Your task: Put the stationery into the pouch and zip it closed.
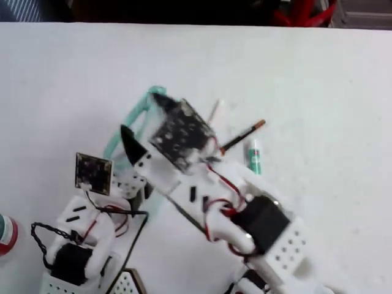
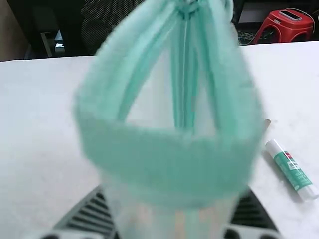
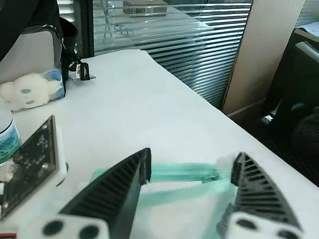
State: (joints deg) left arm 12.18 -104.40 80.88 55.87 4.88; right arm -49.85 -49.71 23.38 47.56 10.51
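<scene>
Mint-green fabric sits clamped in my left gripper (image 2: 167, 224), which grasps the near end of the pouch (image 2: 164, 154) and holds it up off the white table (image 2: 45, 124). From my left wrist the pouch reads as a clear-sided bag with a thick green rim. Its mouth gapes in a wide loop, and the zip (image 2: 185, 74) runs straight away from my grip along the far side. Just past that hand, to one side of the pouch, a green-and-white glue stick (image 2: 291, 172) lies flat on the table, outside the pouch.

My right gripper (image 3: 194, 157) hangs over the pouch's far end, released. Its two black jaws are spread wide on either side of the green zip band, and I cannot make out any contact. My right wrist view brings in a small white tab (image 3: 224, 164) at the band's end, just beside one jaw. Farther out from that grip are a plush toy (image 3: 27, 92) and slatted blinds (image 3: 164, 25).

The high view adds a dark pencil (image 1: 243, 135) with an orange tip, lying near the glue stick, both beside my right arm and apart from the pouch.
</scene>
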